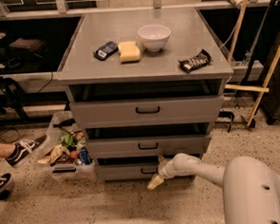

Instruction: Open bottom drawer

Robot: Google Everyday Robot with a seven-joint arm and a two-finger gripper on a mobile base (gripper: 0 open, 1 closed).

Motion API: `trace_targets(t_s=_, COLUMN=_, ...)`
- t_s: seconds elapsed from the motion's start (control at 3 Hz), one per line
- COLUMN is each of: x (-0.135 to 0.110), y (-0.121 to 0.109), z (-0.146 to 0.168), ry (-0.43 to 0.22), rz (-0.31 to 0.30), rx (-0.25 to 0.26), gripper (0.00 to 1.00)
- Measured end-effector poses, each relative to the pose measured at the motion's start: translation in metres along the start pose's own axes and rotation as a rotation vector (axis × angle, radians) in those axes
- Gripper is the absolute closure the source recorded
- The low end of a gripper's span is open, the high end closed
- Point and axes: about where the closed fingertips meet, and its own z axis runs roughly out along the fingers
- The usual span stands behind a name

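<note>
The grey cabinet (80, 70) has three drawers. The bottom drawer (122, 171) is the lowest and shortest grey panel, with a small black bar handle (147, 170) at its centre. Its front sits about in line with the middle drawer (113, 148) above it. My gripper (155, 181) reaches in from the lower right on a white arm (200, 171). Its yellowish tip lies just below and right of the handle, close against the drawer front. The top drawer (107, 114) is the tallest panel.
On the cabinet top stand a white bowl (154, 36), a yellow sponge (128, 51), a blue packet (106, 50) and a dark snack bar (194, 61). A clear bin of snacks (66, 151) stands left of the cabinet. A person's shoes (20, 152) are at the far left. Wooden poles (266, 73) lean at the right.
</note>
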Motion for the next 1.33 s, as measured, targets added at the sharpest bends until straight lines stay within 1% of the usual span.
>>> trace_targets(t_s=0.33, x=0.007, y=0.051, z=0.043, ry=-0.097, rz=0.066, rx=-0.165, gripper=0.00)
trace_targets(t_s=1.0, x=0.003, y=0.049, z=0.039, ry=-0.093, rz=0.068, rx=-0.167, gripper=0.00)
trace_targets(t_s=1.33, x=-0.001, y=0.018, z=0.006, ry=-0.103, rz=0.038, rx=-0.060, gripper=0.00)
